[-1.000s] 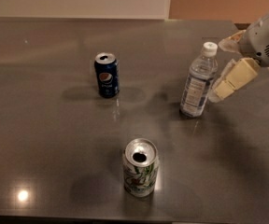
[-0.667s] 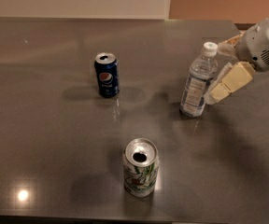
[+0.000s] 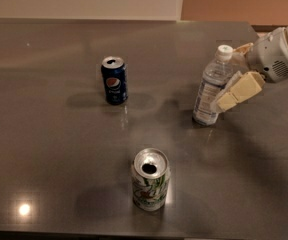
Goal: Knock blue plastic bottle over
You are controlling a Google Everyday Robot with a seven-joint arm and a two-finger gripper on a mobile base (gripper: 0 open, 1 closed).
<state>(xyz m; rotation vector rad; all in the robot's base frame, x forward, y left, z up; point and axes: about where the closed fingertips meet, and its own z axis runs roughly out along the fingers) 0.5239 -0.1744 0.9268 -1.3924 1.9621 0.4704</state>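
Observation:
The blue plastic bottle point(image 3: 210, 90) is clear, with a white cap and a blue-and-white label. It stands on the dark table point(image 3: 54, 134) at the right and leans slightly to the right. My gripper point(image 3: 228, 79) reaches in from the right edge and is open. Its near cream finger point(image 3: 238, 91) lies against the bottle's right side at label height. The far finger point(image 3: 244, 48) shows just behind and right of the cap.
A dark blue Pepsi can point(image 3: 114, 80) stands upright at centre left. A green-and-white can point(image 3: 150, 179) with an open top stands near the front edge. The table's right edge is close behind my arm.
My gripper has moved a little to the left, and its near finger now meets the bottle's side. The bottle and both cans have not moved.

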